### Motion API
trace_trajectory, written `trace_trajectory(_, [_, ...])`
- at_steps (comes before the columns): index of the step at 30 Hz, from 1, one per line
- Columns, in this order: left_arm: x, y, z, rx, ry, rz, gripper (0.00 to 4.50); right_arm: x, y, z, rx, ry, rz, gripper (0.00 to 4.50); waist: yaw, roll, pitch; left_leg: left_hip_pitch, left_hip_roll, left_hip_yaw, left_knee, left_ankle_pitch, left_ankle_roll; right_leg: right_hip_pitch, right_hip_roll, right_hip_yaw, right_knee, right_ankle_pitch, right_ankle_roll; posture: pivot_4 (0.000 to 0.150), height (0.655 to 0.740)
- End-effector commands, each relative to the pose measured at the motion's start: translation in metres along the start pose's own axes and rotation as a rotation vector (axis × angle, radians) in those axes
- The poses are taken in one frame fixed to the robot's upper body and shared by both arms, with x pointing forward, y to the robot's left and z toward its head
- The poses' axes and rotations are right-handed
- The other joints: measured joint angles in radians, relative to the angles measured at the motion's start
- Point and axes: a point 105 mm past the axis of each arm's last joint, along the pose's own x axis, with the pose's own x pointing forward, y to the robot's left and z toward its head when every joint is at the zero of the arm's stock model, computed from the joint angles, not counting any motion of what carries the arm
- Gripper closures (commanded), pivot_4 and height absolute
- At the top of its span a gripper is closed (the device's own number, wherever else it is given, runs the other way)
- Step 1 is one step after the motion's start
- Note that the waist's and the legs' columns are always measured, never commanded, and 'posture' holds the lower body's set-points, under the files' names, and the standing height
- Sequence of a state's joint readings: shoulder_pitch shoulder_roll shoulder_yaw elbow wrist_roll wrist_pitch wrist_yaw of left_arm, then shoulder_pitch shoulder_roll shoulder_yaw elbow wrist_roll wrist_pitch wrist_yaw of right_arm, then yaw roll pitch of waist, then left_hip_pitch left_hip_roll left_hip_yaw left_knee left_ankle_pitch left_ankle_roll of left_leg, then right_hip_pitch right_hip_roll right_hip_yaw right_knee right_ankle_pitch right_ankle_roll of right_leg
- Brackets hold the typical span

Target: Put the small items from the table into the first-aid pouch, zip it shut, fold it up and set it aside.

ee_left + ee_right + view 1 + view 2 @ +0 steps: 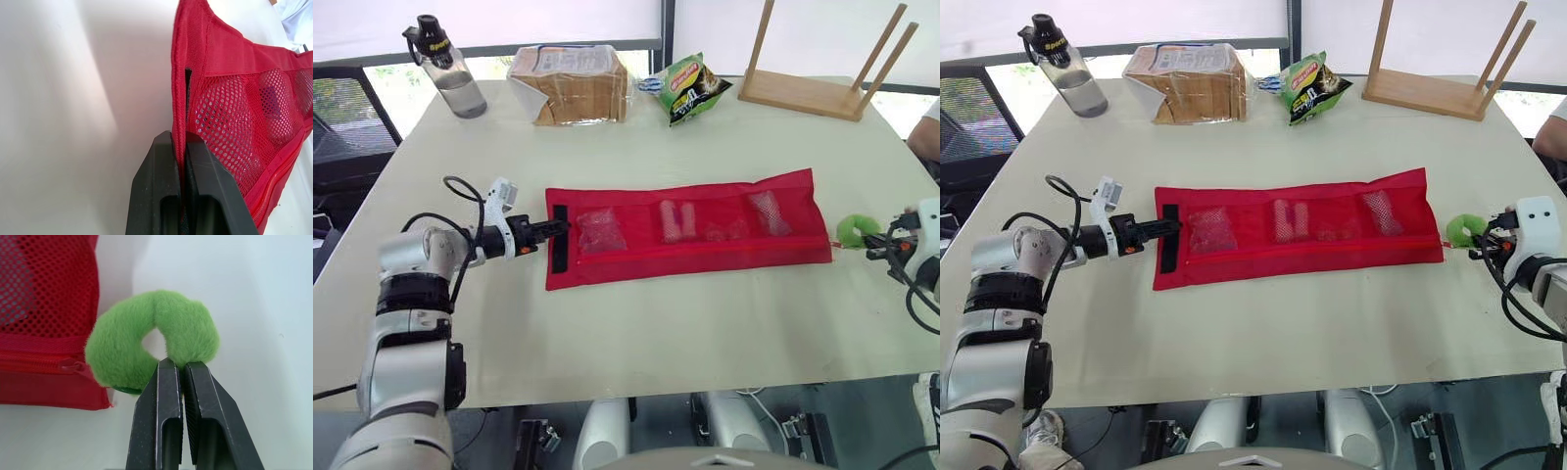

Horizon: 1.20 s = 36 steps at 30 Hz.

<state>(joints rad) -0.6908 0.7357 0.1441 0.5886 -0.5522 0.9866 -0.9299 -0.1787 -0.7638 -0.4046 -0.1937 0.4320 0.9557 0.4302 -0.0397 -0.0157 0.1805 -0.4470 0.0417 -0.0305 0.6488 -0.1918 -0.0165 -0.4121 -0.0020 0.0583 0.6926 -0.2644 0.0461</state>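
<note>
Long red mesh first-aid pouch (705, 266) lies flat at centre of the pale table (656, 333), running 9 to 3 o'clock. Small items (677, 220) sit inside its pockets. Left gripper (183, 137) is clamped on the 9 o'clock hem. Right gripper (182, 364) pinches the fuzzy green ring zip-pull (127, 347) at the 3 o'clock end. Zip appears closed. Folding and setting aside are outstanding.

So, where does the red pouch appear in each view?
Left eye view: pouch lying flat, mid-table.
Right eye view: the same, mid-table.
Left wrist view: its short edge, pinched in the left gripper.
Right wrist view: its zipper corner, beside the green ring.
Shared landmark: red mesh pockets.
</note>
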Motion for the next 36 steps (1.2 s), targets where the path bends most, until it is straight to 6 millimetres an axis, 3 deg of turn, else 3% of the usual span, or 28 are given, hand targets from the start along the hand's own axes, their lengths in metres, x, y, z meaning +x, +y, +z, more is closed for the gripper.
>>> trace_trajectory(1, [-0.007, -0.01, 0.011, 0.148, -0.107, 0.009, 3.83, -0.006, -0.011, 0.01, 0.035, -0.058, -0.035, 4.5, 0.001, 0.0, 0.0, 0.0, 0.0, 0.0, 0.0, 0.0, 0.0, 0.0, 0.0, 0.0, 0.0, 0.0, 0.0, 0.15, 0.74])
trace_trajectory(2, [-0.01, -0.01, 0.012, 0.174, -0.138, 0.026, 3.66, -0.009, -0.011, 0.009, 0.016, -0.061, -0.017, 4.5, 0.002, 0.0, 0.0, 0.0, 0.0, 0.0, 0.0, 0.0, 0.0, 0.0, 0.0, 0.001, 0.0, 0.0, 0.0, 0.15, 0.74])
trace_trajectory(3, [-0.013, -0.009, 0.014, 0.194, -0.167, 0.054, 3.2, -0.011, -0.011, 0.009, 0.001, -0.06, -0.006, 3.82, 0.003, 0.0, 0.0, 0.0, 0.0, 0.0, 0.0, 0.0, 0.0, 0.0, 0.0, 0.001, 0.0, 0.0, 0.0, 0.15, 0.74])
trace_trajectory(6, [-0.031, -0.007, 0.037, 0.281, -0.357, 0.19, 1.78, -0.027, -0.03, 0.009, -0.006, -0.069, -0.072, 2.61, 0.012, 0.0, 0.0, 0.0, 0.0, 0.0, 0.0, 0.0, 0.0, 0.0, -0.001, 0.0, 0.0, 0.0, 0.0, 0.15, 0.74])
trace_trajectory(7, [-0.036, -0.018, 0.043, 0.317, -0.406, 0.163, 1.21, -0.036, -0.034, 0.011, -0.012, -0.08, -0.072, 2.02, 0.016, 0.0, 0.0, -0.001, 0.0, 0.0, 0.0, 0.0, 0.0, 0.0, -0.001, 0.0, 0.0, 0.0, 0.0, 0.15, 0.74])
trace_trajectory(9, [-0.043, -0.05, 0.05, 0.394, -0.468, 0.055, 0.5, -0.053, -0.025, 0.016, -0.003, -0.123, 0.027, 1.21, 0.021, 0.0, 0.0, 0.0, 0.0, 0.0, 0.001, 0.0, 0.0, 0.0, 0.0, 0.001, 0.0, 0.0, 0.0, 0.15, 0.74])
trace_trajectory(11, [-0.045, -0.077, 0.05, 0.453, -0.486, -0.046, 0.42, -0.067, -0.007, 0.016, 0.026, -0.131, 0.166, 0.23, 0.026, 0.0, 0.0, 0.0, 0.0, 0.001, 0.001, 0.0, 0.0, 0.001, -0.001, 0.001, -0.001, 0.0, 0.0, 0.15, 0.74])
trace_trajectory(12, [-0.044, -0.101, 0.042, 0.502, -0.463, -0.159, 0.42, -0.072, 0.007, 0.012, 0.074, -0.113, 0.245, 0.1, 0.026, 0.0, 0.0, 0.0, 0.0, 0.001, 0.001, 0.0, 0.0, 0.001, 0.0, 0.001, -0.001, 0.0, 0.0, 0.15, 0.74])
trace_trajectory(15, [-0.043, -0.155, 0.016, 0.595, -0.378, -0.407, 0.42, -0.072, 0.039, -0.002, 0.196, -0.064, 0.372, 0.1, 0.022, -0.003, -0.001, 0.001, 0.001, 0.001, 0.001, 0.0, 0.0, 0.002, 0.0, 0.001, -0.001, 0.0, 0.001, 0.15, 0.74])
trace_trajectory(21, [-0.038, -0.203, -0.007, 0.683, -0.323, -0.62, 0.42, -0.046, 0.069, -0.025, 0.465, -0.032, 0.354, 0.1, 0.021, -0.004, -0.003, 0.004, 0.003, 0.003, 0.0, 0.0, 0.0, 0.003, 0.003, 0.004, -0.001, -0.003, 0.003, 0.15, 0.74])
trace_trajectory(28, [-0.034, -0.205, -0.023, 0.711, -0.263, -0.658, 0.42, -0.018, 0.085, -0.047, 0.756, 0.015, 0.273, 0.1, 0.021, -0.003, -0.003, 0.003, 0.003, 0.005, 0.0, 0.0, 0.0, 0.001, 0.002, 0.006, -0.002, -0.001, 0.002, 0.15, 0.74])
trace_trajectory(36, [-0.034, -0.201, -0.024, 0.722, -0.266, -0.654, 0.42, 0.011, 0.091, -0.03, 1.011, -0.065, 0.235, 0.1, 0.001, -0.004, -0.004, 0.004, 0.004, 0.005, 0.0, 0.0, 0.0, 0.001, 0.003, 0.006, -0.002, -0.002, 0.002, 0.15, 0.74])
